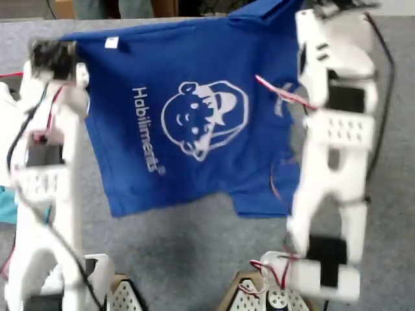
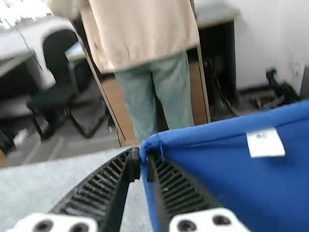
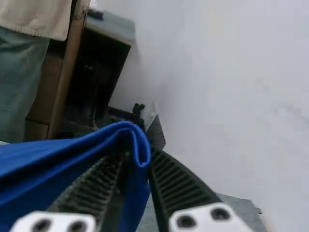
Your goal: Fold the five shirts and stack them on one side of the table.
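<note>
The left end effector [image 2: 143,166] is clamped on one top corner of the blue cotton T-shirt with white cartoon print [image 1: 123,142], and the right end effector [image 3: 137,162] pinches the opposite corner. The shirt hangs spread between them over the grey desk [image 1: 194,259]. Each grip holds only a thin fold, so pulling the arms apart could tug a corner free and drop it crumpled.

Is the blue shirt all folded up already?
No, the blue shirt is spread wide open with its white picture showing.
</note>
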